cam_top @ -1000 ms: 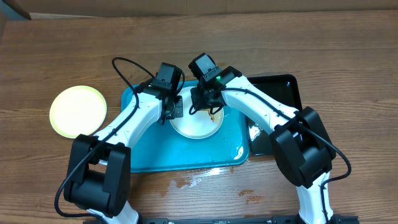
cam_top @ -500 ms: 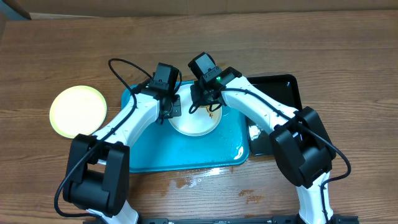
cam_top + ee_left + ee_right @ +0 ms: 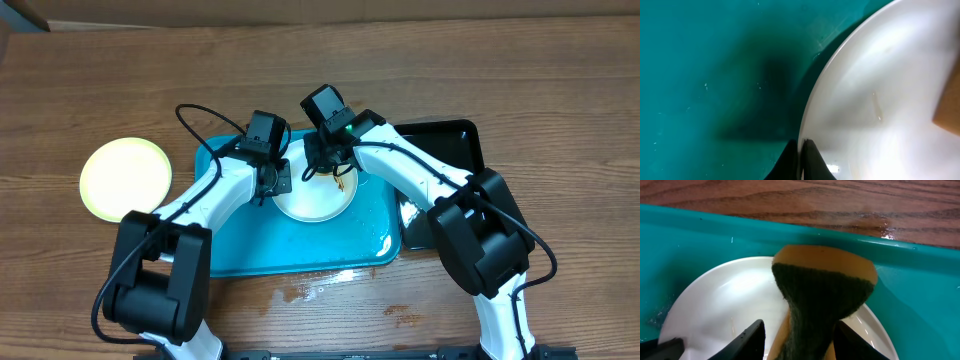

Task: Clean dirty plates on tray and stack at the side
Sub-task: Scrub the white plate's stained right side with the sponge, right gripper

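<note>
Yellow-green plate (image 3: pixel 126 178) lies on the worktop (image 3: pixel 80 90) at the far left, just beside the turquoise tray (image 3: pixel 240 250). On that tray sits the white plate (image 3: pixel 315 205), and my left jaws are pressed together on its left rim. My right jaws pinch a yellow-and-green sponge (image 3: pixel 822 295) over the plate's far side. A black tray (image 3: pixel 462 138) lies right of the turquoise one.

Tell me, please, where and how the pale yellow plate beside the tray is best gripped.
Pinch the rim of the pale yellow plate on the edge facing the tray, coming down from above. It lies flat on the table, too wide to span, so likely only the rim offers a hold.
</note>
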`<state>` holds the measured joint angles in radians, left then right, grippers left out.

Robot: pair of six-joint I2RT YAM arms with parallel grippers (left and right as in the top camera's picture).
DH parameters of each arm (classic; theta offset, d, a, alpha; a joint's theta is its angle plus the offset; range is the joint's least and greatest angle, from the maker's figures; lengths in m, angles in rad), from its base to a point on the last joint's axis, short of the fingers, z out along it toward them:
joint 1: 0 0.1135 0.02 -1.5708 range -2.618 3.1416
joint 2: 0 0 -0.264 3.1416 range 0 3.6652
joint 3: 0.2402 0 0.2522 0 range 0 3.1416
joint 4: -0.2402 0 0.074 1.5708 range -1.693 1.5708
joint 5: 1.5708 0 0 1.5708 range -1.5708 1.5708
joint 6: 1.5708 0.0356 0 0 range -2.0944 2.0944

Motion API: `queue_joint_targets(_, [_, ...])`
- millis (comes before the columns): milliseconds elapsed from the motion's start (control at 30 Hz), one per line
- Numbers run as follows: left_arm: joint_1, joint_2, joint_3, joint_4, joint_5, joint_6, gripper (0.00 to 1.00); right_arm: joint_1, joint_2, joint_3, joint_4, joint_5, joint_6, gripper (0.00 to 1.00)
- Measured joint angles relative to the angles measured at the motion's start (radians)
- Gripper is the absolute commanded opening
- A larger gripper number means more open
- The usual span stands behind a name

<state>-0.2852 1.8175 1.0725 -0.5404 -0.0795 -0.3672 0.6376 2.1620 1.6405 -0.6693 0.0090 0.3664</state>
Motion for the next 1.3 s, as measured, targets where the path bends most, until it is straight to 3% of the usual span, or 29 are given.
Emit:
queue_joint_targets(200, [0.0,0.003,0.0,0.004,0.003,0.0,0.04,0.0,0.001,0.0,0.005,0.005,0.0,0.36])
queue_joint_targets(500, [0.004,0.003,0.0,0.004,0.007,0.0,0.04,0.0,0.032,0.0,0.013,0.006,0.0,0.36])
queue_joint_targets(600, [0.013,0.003,0.0,0.005,0.024,0.0,0.04,0.0,0.061,0.0,0.02,0.01,-0.008,0.14])
queue_joint_targets(700, [0.025,0.003,0.0,0.005,0.046,0.0,0.04,0.0,0.061,0.0,0.025,0.011,-0.002,0.04])
queue_joint_targets(1033, [0.054,0.003,0.0,0.007,0.092,0.0,0.04,0.0,0.065,0.0,0.071,0.045,-0.126,0.04])
queue_joint_targets(1300, [0.054,0.003,0.0,0.007,0.092,0.0,0.04,-0.003,0.064,0.01,0.076,-0.046,-0.172,0.04])
